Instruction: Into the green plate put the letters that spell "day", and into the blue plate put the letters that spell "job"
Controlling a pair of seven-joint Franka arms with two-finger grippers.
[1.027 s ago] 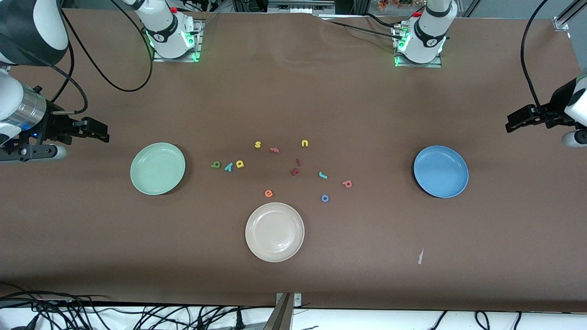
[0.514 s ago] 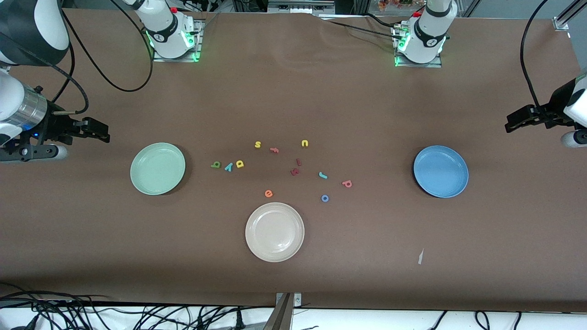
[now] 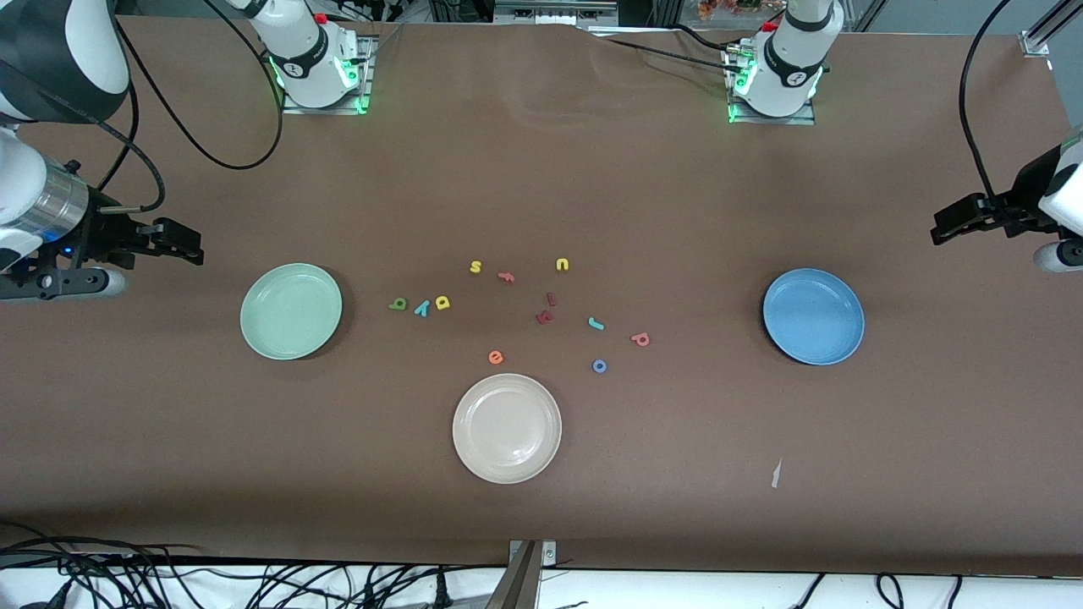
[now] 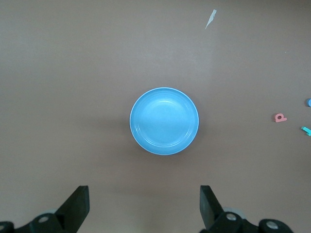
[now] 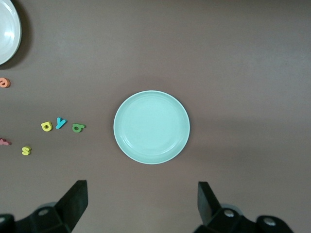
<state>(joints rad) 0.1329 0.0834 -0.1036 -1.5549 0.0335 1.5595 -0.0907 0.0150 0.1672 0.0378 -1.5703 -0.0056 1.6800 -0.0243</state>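
While nothing on the table has shifted over the last second, all three plates remain empty. The "day" letters lie beside the green plate; the "job" letters, apparently untouched, lie nearer the blue plate. The left gripper and right gripper wait above, jaws spread, empty.

Cut off by the edge of the left wrist view: the blue foam ring "o" and the teal hooked foam "j", only a sliver of the "o" but most of the "j" showing. Cut by the edge of the right wrist view: the round cream-white plate, the orange foam "e" and a salmon-orange foam letter, unreadable there. Too small to read in the front view: the two dark red foam letters. Too small to identify: a pale scrap, nearer the front camera than the round mid-blue plate. Truncated at the front view's sides: the white left arm and the white right arm.
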